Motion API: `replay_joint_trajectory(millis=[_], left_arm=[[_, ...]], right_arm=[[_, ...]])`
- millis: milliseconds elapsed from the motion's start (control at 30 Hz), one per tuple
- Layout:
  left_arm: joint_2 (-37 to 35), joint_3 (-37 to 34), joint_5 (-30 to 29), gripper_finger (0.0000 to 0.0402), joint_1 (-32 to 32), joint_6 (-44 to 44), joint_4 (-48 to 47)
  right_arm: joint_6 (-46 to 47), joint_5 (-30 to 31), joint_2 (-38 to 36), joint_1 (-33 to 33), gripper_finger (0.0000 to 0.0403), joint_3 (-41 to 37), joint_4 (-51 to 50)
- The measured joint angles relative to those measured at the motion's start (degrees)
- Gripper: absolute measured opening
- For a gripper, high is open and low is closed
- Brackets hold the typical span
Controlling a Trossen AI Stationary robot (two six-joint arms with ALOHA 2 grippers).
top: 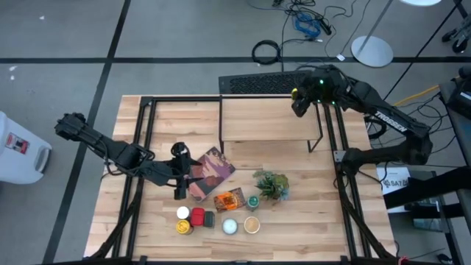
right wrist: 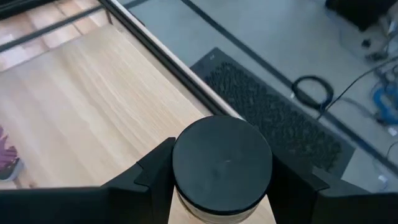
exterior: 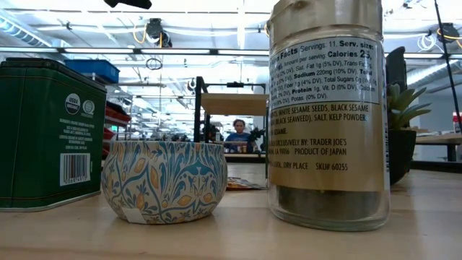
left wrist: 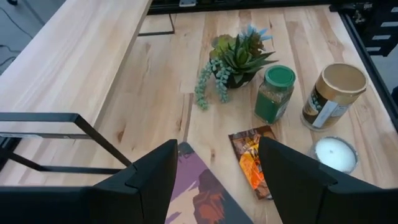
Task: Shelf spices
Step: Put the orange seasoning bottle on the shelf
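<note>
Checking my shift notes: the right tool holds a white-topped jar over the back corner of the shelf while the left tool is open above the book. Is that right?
Not quite. The jar in the right tool has a dark top, not white; the right wrist view shows it. The rest stands: it is over the shelf corner, and the left tool is open above the book.

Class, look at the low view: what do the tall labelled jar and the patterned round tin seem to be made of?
Tall labelled jar: probably clear glass, glossy; its dark contents show through below the label. Patterned round tin: likely printed metal with a satin sheen, though the look leaves this open.
</note>
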Motion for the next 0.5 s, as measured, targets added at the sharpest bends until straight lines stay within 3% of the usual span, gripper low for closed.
replay_joint_trajectory(millis=[233, 500], left_arm=[[0.0, 0.0, 0.0, 0.0235, 0.0, 0.72, 2.02], [0.0, 0.0, 0.0, 0.0235, 0.0, 1.03, 2.06]], right_arm=[[1.32, -4.17, -1.1, -5.51, 0.0186, -9.01, 6.3], [1.34, -4.28, -5.83, -8.03, 0.0186, -15.2, 12.62]])
